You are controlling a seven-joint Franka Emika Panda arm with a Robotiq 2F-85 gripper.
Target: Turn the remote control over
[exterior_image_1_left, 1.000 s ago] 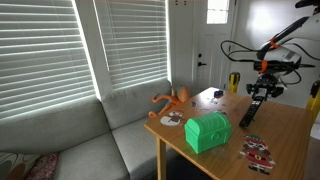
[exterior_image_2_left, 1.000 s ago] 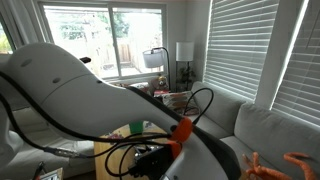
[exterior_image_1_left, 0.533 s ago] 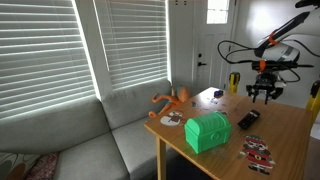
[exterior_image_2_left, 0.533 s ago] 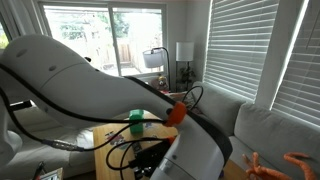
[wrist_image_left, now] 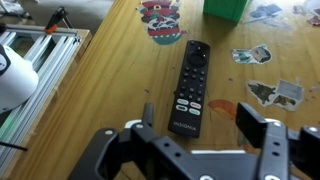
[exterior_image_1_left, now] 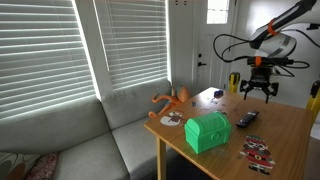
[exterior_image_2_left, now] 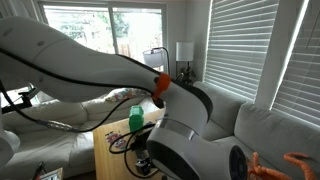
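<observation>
Grey sofa [exterior_image_1_left: 70,145] under white window blinds [exterior_image_1_left: 45,50], wooden table [exterior_image_1_left: 290,125] alongside, white door [exterior_image_1_left: 212,45] behind

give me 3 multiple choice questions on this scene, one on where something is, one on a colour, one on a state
1. Where is the slim black bar-shaped remote control?
A. flat on the wooden table
B. on the grey sofa
C. on the floor

2. What colour is the chest-shaped box?
A. red
B. green
C. blue

3. How does the Robotiq gripper stand?
A. shut on the remote
B. shut and empty
C. open, above the remote, not touching it

Answers:
1 A: the wrist view shows it lying on the wood with its buttons facing up.
2 B: it is plainly green in an exterior view.
3 C: the fingers are spread apart and the remote lies on the table below them.
</observation>
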